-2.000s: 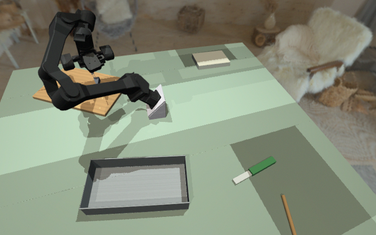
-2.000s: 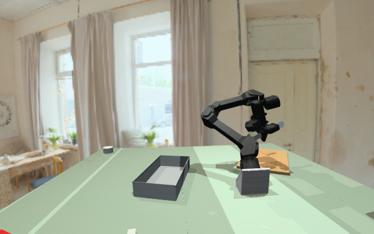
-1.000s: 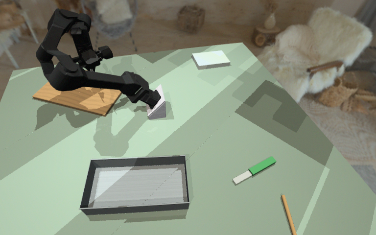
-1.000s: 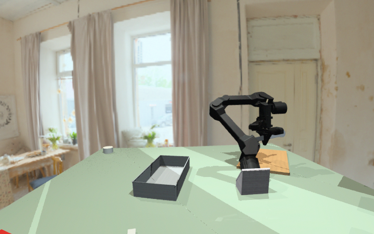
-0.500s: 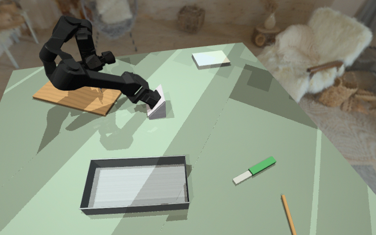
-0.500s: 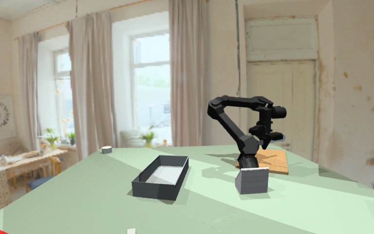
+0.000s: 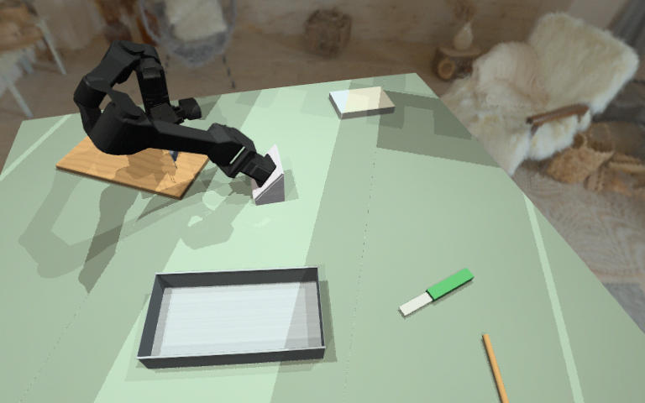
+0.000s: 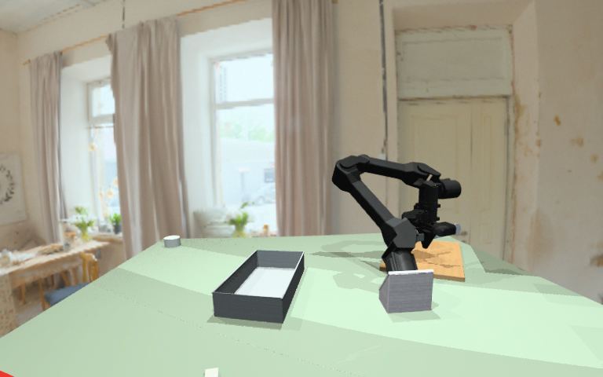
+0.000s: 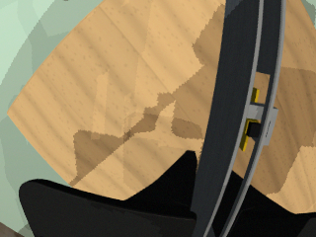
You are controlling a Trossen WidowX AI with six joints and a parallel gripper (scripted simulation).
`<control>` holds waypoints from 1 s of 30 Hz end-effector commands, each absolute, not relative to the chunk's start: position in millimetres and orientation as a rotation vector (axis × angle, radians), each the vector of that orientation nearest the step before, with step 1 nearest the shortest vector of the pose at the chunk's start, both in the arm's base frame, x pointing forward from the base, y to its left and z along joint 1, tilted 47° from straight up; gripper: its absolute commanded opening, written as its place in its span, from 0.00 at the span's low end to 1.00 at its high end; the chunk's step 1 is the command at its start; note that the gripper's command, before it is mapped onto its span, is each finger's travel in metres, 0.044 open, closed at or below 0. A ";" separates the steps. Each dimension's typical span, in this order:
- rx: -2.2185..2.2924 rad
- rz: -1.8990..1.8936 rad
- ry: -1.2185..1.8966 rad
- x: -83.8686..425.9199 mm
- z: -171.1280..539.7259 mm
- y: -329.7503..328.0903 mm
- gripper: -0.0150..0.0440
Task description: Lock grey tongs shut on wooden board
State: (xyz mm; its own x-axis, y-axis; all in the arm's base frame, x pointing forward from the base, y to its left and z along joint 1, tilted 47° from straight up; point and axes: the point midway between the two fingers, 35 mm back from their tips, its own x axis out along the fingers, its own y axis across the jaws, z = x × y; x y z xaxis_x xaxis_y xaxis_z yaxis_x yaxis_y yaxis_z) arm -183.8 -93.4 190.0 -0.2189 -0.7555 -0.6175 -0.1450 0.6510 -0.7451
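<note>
My gripper (image 7: 172, 151) hangs over the wooden board (image 7: 133, 167), near its right end, and is shut on the grey tongs (image 9: 239, 93). In the wrist view the two tong arms lie pressed together, with a small yellow lock piece (image 9: 252, 126) at their side. They run out from between my fingers over the board (image 9: 125, 93). In the top view only a short tip of the tongs (image 7: 174, 159) shows below the arm, close above the board. I cannot tell whether it touches the board. The dark roasting tin (image 7: 233, 316) stands at the front with nothing in it.
A grey wedge block (image 7: 270, 182) stands just right of the board, at the arm's base. A pale flat block (image 7: 361, 102) lies at the back. A green and white marker (image 7: 435, 290) and a pencil (image 7: 495, 368) lie front right. A small grey cylinder (image 8: 171, 240) stands far off.
</note>
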 end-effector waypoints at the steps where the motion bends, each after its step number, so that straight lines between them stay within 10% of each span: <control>1: -0.744 -0.688 1.724 -183.2 186.0 -99.2 0.00; 12: -0.750 -0.700 1.717 -183.2 182.3 -103.3 0.00; 30: -0.747 -0.692 1.717 -183.7 182.0 -102.2 0.80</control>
State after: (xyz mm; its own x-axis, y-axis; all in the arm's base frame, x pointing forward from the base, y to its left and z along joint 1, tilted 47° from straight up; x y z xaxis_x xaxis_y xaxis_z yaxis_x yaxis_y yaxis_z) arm -183.6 -102.2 181.9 -0.2148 -0.7706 -0.6000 -0.1382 0.6322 -0.7624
